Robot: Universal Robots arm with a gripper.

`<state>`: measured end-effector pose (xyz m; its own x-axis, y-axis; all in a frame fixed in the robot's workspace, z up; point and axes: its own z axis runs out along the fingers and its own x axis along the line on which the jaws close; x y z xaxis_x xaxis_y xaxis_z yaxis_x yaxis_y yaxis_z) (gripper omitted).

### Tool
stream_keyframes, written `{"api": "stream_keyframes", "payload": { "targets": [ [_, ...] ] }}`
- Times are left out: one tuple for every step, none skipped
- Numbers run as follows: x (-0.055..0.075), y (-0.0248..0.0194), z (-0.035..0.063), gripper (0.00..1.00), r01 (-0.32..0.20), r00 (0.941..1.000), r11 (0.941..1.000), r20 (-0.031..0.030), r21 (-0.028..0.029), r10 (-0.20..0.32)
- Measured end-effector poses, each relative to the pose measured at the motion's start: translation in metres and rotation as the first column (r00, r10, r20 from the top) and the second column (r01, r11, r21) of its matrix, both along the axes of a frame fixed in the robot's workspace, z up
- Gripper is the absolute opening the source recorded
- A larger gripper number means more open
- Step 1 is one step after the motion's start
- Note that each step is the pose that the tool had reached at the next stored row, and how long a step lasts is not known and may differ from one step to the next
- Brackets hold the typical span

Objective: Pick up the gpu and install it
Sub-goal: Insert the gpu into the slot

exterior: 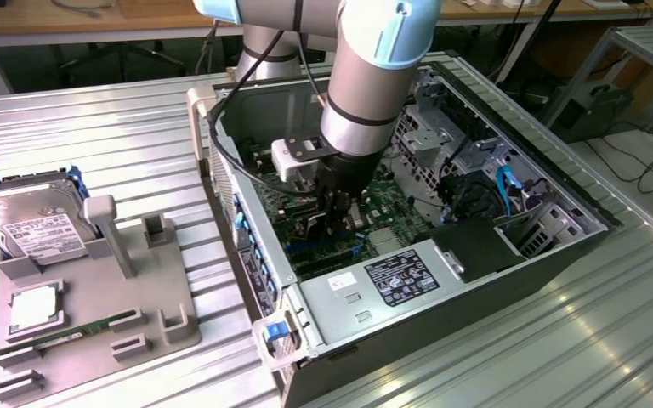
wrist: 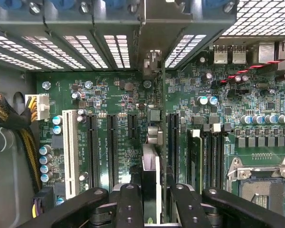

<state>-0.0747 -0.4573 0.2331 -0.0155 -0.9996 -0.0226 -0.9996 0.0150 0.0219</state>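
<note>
Well, from where I stand the arm is reaching straight down into the open computer case (exterior: 553,212), and the end effector (exterior: 336,223) is down among the boards, clenched on the gpu (wrist: 151,187). In the wrist view the card shows edge-on between the two black fingers (wrist: 129,204), a thin pale slab gripped on both flat faces, with its silver bracket end (wrist: 152,61) up against the slotted rear panel (wrist: 85,47) of the case.

The card lies directly below the end effector, between it and the green motherboard (wrist: 118,95). Its long axis runs away from the fingers toward that rear panel, parallel to the row of long black expansion slots (wrist: 112,147). Those slots sit just to one side of the card; another long slot (wrist: 173,142) sits just to the other side, with the memory slots (wrist: 211,156) and the bare processor socket (wrist: 263,183) further off that way. The card appears lined up over a slot of its own, though whether its lower edge is seated, touching or only hovering I cannot tell, since the card hides the slot beneath it.

Well away from the end effector, outside the case on the ribbed metal tabletop (exterior: 99,127), a grey holder tray (exterior: 173,319) keeps a silver hard drive (exterior: 31,225) and a narrow green memory stick (exterior: 71,333).
</note>
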Motion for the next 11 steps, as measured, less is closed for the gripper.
{"api": "stream_keyframes", "payload": {
  "targets": [
    [0.0000,0.0000,-0.0004,0.28,0.000,1.0000,1.0000,0.0000,0.0000,0.000],
    [0.0000,0.0000,-0.0037,0.28,0.000,1.0000,1.0000,0.0001,0.0002,0.000],
    [-0.0001,-0.0002,-0.0050,0.28,0.000,1.0000,1.0000,-0.0005,-0.0010,0.000],
    [-0.0001,-0.0002,-0.0068,0.28,0.000,1.0000,1.0000,-0.0006,-0.0012,0.000],
    [0.0000,-0.0001,-0.0075,0.28,0.000,1.0000,1.0000,-0.0001,0.0000,0.000],
    [0.0000,0.0000,-0.0076,0.28,0.000,1.0000,1.0000,0.0000,0.0002,0.000],
    [0.0000,0.0000,-0.0077,0.28,0.000,1.0000,1.0000,0.0001,0.0004,0.000],
    [0.0000,0.0000,-0.0076,0.28,0.000,1.0000,1.0000,0.0000,0.0002,0.000],
    [0.0000,0.0000,-0.0076,0.28,0.000,1.0000,1.0000,0.0000,0.0002,0.000],
    [0.0000,0.0000,-0.0076,0.28,0.000,1.0000,1.0000,0.0000,0.0002,0.000],
    [0.0000,0.0000,-0.0076,0.28,0.000,1.0000,1.0000,0.0000,0.0002,0.000]
  ]
}}
